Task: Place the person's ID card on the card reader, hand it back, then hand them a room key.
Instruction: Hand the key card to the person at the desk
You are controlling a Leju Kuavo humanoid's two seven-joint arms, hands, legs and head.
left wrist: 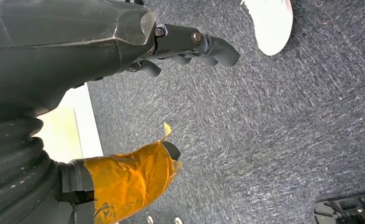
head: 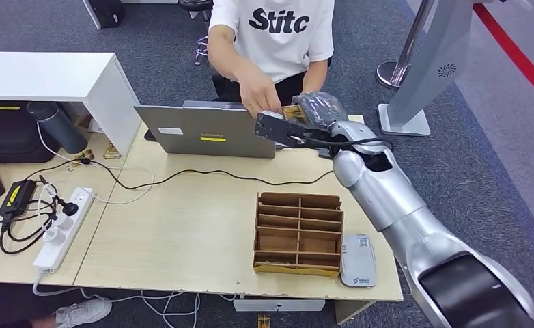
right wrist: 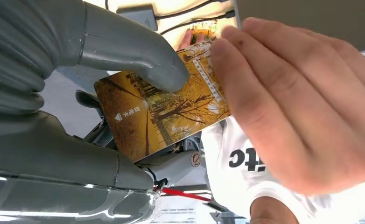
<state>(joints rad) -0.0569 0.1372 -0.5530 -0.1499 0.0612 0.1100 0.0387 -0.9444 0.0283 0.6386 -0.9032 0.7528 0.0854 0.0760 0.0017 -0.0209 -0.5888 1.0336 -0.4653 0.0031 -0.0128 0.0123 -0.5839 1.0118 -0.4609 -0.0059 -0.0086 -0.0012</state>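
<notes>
The right robot hand (right wrist: 124,93) clamps a golden tree-printed card (right wrist: 162,109), thumb pressed on its face, in the upper middle of the head view above the laptop (head: 206,130) marked "Lenovo". A person's hand (right wrist: 297,102) grips the card's other end; their white shirt (head: 278,31) reads "Stitc". The left robot hand (left wrist: 124,107) hangs over carpet, fingers apart, holding nothing.

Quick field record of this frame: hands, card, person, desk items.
right hand: extended over the desk toward the person, thumb pressing a card
card: autumn-tree print, also touched by the person's hand
left hand: hanging over carpet, holding nothing
card reader: near desk edge, nothing on it
cardboard organizer: beside the reader
laptop: open, facing the person
</notes>
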